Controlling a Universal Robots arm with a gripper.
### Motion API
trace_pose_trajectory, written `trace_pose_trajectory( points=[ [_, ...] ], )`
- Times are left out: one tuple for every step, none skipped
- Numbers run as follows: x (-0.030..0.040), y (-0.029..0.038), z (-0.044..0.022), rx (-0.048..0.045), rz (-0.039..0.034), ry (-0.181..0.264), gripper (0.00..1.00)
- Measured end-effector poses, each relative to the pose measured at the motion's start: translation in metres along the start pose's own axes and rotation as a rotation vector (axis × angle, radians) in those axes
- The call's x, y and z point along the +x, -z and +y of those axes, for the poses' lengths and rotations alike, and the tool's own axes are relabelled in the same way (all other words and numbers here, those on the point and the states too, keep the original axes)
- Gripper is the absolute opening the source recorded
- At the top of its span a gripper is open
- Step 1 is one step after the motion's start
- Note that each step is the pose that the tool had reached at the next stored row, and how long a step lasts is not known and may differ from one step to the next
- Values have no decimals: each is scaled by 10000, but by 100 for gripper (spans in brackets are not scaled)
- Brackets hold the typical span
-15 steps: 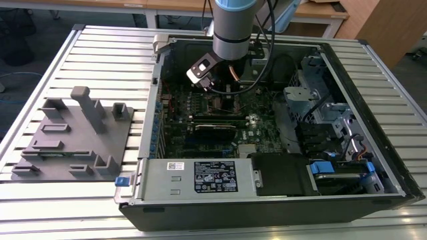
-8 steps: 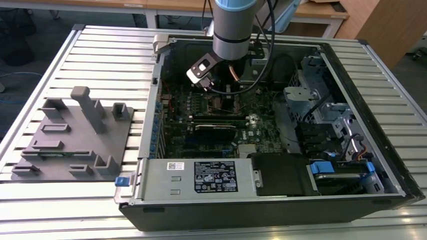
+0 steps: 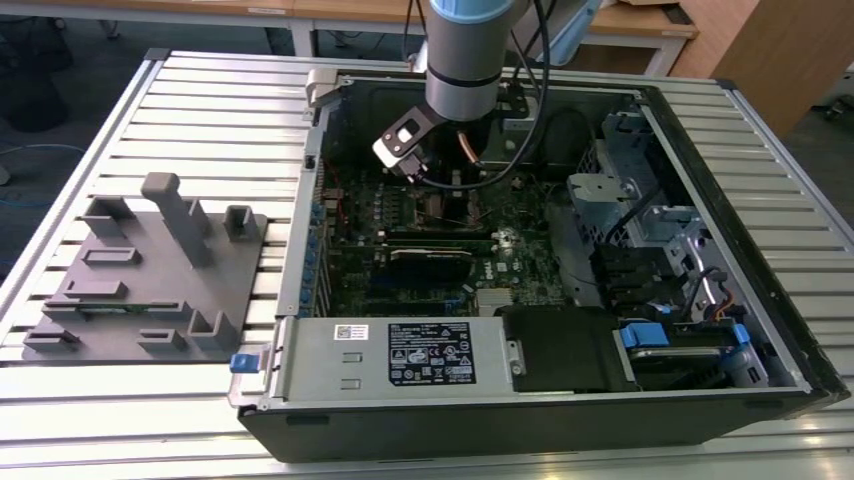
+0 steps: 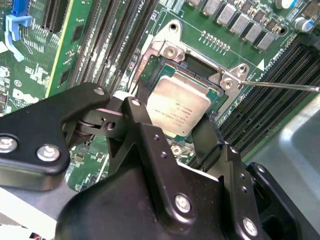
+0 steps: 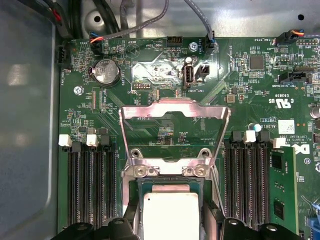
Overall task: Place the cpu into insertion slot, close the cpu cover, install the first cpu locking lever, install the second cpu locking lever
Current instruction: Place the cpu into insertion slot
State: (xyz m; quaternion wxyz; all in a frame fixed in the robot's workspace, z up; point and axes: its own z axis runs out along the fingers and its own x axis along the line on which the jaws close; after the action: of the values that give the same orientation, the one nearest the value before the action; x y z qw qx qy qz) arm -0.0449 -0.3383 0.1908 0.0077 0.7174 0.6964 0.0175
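Observation:
The cpu (image 4: pixel 177 102) (image 5: pixel 170 215) lies flat in the insertion slot (image 4: pixel 165 47) (image 5: pixel 170 170), silver top up. My gripper (image 4: pixel 170 122) (image 5: pixel 170 231) hovers right over it, open, with one black finger on each side of the chip and a thin gap showing at the finger (image 4: pixel 134 107) nearer the memory slots. The cpu cover (image 5: pixel 175 111) stands raised on its hinge, and the green board shows through its cut-out. A thin metal lever (image 4: pixel 280 86) sticks out from the socket corner. In the exterior view the gripper (image 3: pixel 430 175) is low inside the open computer case.
Long black memory slots (image 5: pixel 90 185) (image 5: pixel 247 180) flank the socket on both sides. A coin battery (image 5: pixel 105 71) and cable plugs sit beyond the cover. The power supply (image 3: pixel 387 350) fills the case's near side. A grey fixture (image 3: pixel 147 270) rests on the table at the exterior view's left.

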Motion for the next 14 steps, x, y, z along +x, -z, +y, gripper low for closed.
trace_pose_trajectory(
  points=[
    [0, 5, 0, 1, -3, 0, 61],
    [0, 14, 0, 0, -1, 0, 61],
    [0, 28, 1, 0, 0, 0, 61],
    [0, 43, 1, 0, -1, 0, 61],
    [1, 58, 2, 0, 0, 0, 61],
    [1, 75, 3, 0, 0, 0, 61],
    [1, 91, 3, -1, 2, 0, 61],
    [1, 105, 4, 0, 0, 0, 61],
    [2, 118, 4, 0, 0, 0, 61],
    [2, 129, 5, 0, -1, 1, 61],
    [2, 132, 5, 0, 0, 1, 61],
    [2, 132, 5, -1, 2, 1, 61],
    [2, 132, 5, -2, 3, 0, 61],
    [2, 132, 5, -1, 2, 1, 61]
  ],
)
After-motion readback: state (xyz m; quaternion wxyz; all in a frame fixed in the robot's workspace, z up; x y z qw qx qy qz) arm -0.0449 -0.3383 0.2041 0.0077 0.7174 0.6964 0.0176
